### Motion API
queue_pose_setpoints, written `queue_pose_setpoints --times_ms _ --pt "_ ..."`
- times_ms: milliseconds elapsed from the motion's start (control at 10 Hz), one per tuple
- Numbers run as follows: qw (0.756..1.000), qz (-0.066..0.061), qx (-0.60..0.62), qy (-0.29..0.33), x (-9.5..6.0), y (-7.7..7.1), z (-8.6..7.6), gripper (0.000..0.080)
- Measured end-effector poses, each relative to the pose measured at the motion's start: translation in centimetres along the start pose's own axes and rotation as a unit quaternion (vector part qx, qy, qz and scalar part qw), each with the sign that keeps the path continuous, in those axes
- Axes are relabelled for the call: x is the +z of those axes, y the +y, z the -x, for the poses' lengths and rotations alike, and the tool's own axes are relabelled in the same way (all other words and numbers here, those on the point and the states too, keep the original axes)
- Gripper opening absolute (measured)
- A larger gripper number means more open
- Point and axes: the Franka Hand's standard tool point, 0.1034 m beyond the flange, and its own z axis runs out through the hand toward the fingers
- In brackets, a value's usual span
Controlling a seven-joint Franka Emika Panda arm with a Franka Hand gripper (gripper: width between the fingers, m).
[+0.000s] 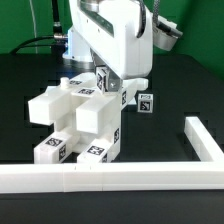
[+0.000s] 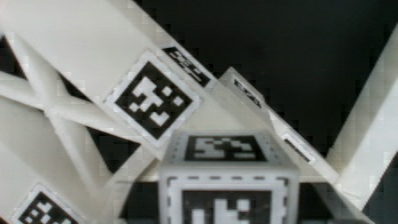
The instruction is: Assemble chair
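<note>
The partly joined chair (image 1: 75,125) is a cluster of glossy white blocks with black-and-white tags, left of the middle in the exterior view. My gripper (image 1: 104,82) is right above its far side and seems shut on a small tagged white cube. In the wrist view that cube (image 2: 224,150) fills the space between the jaws of my gripper (image 2: 222,205), with one tag on its end and one on its side. My fingers themselves are hard to make out. Slanted white chair braces with a tag (image 2: 151,95) lie just beyond it.
The long white L-shaped rail (image 1: 110,178) runs along the front and turns back at the exterior view's right (image 1: 205,140). A small tagged white piece (image 1: 146,101) stands just right of the gripper. The black table (image 1: 180,90) shows behind.
</note>
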Motion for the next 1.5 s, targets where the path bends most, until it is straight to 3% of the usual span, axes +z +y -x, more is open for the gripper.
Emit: queue_pose_setpoints --times_ms 100,200,300,400,500,600,1100,1200,1300,1500 --pt "0.999 -0.001 0.036 -0.001 -0.01 -0.04 0.09 0.0288" --pt "0.999 0.000 0.040 -0.001 0.03 -0.05 0.13 0.0362" --pt "1.000 0.001 0.031 -0.001 0.13 -0.02 0.13 0.0362" --pt "1.000 0.003 0.010 0.000 0.14 0.03 0.16 0.0511" --pt "0.999 0.013 -0.030 0.002 0.13 0.22 0.34 0.0618" --pt "0.997 0.019 -0.071 0.005 0.04 0.20 0.47 0.0618" --pt "0.972 0.018 -0.235 0.003 0.05 0.20 0.34 0.0648" --pt "0.954 0.025 -0.300 0.011 -0.11 0.19 0.44 0.0648" --pt "0.930 0.017 -0.368 0.019 -0.23 -0.07 0.71 0.0648" --pt "0.891 0.015 -0.454 0.021 -0.02 0.06 0.74 0.0648"
